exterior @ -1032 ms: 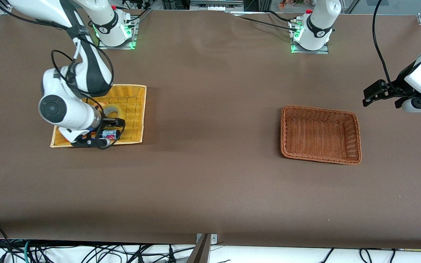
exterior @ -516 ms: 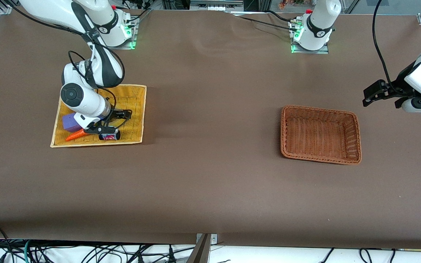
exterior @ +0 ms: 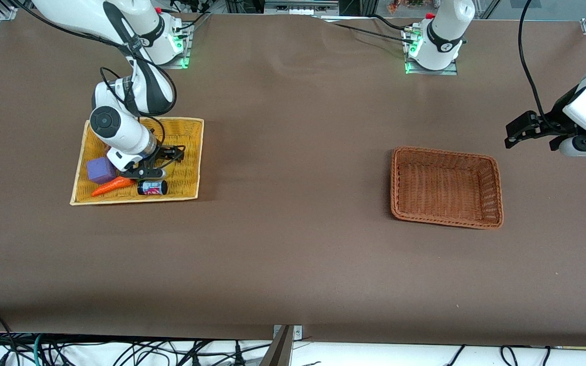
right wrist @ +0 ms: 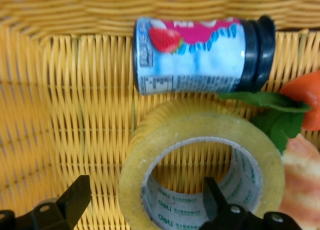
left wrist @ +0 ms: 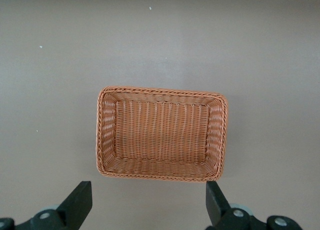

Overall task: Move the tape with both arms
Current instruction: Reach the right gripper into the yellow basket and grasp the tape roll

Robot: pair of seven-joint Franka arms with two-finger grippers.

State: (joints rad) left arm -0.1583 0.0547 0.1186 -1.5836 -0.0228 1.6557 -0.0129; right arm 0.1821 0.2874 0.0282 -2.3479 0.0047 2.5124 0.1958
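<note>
Down in the yellow tray [exterior: 191, 152], the right gripper [right wrist: 145, 210] is seen with its fingers spread apart, one finger [right wrist: 75, 202] outside the tape [right wrist: 200, 155] and the other inside its core, so the ring's wall lies between them, not yet clamped. The tape lies flat on the tray's weave, touching a small can [right wrist: 200, 54] that lies on its side just beside it. A carrot [exterior: 112, 186] and a purple block [exterior: 101, 170] are seen in the same tray. The left gripper [left wrist: 150, 210] is held open, waiting over bare table at the left arm's end, near the brown basket [left wrist: 162, 92].
</note>
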